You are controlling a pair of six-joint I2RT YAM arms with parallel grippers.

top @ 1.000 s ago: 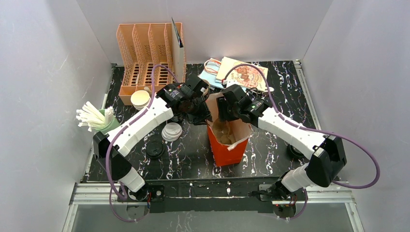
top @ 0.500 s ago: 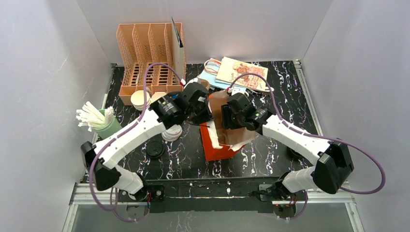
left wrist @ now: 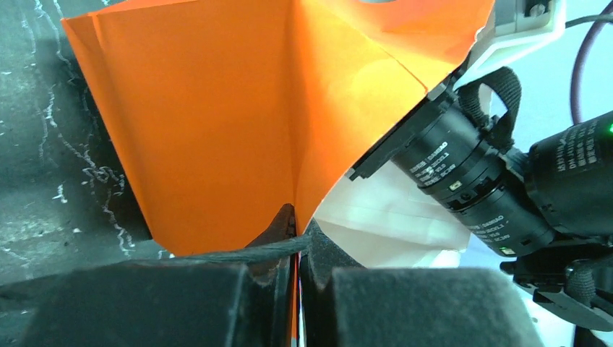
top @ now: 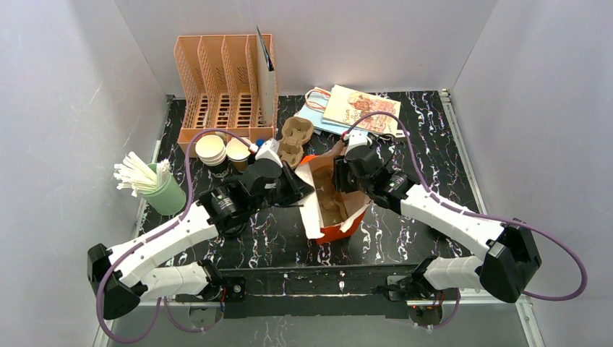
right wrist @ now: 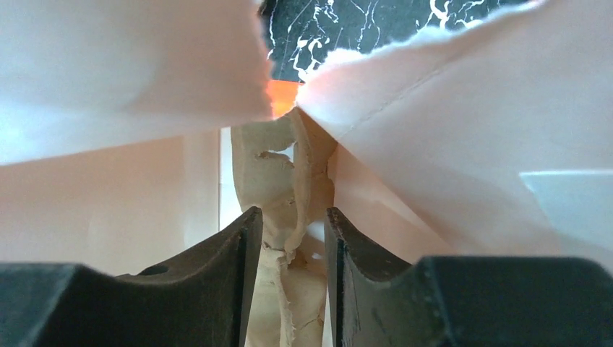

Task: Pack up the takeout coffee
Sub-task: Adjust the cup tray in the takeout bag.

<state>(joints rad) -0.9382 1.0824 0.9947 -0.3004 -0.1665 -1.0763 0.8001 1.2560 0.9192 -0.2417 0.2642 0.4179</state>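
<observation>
Two stacks of paper cups (top: 211, 148) with cream rims, one dark and one brown, stand by the rack; these are the takeout coffee, and neither gripper is near them. An orange paper bag (top: 336, 228) stands tilted at the table's middle. My left gripper (top: 302, 194) is shut on the bag's left rim, with orange paper (left wrist: 217, 123) and the black handle cord pinched at its fingertips (left wrist: 298, 231). My right gripper (top: 340, 173) reaches into the bag's mouth. It (right wrist: 289, 217) is open, with its fingers on either side of a beige pulp cup carrier (right wrist: 278, 166) that lies inside the bag (right wrist: 108, 72).
An orange slotted rack (top: 224, 79) stands at the back left. A second pulp carrier (top: 295, 137) lies behind the bag. A green cup of white sticks (top: 163, 191) stands at the left edge, and printed booklets (top: 354, 108) lie at the back right. The right arm's camera (left wrist: 463, 173) is close to my left fingers.
My left gripper shut on the bag's rim and pulled back toward the near left, tipping the bag open. My right gripper stayed in the bag's mouth and its jaws narrowed.
</observation>
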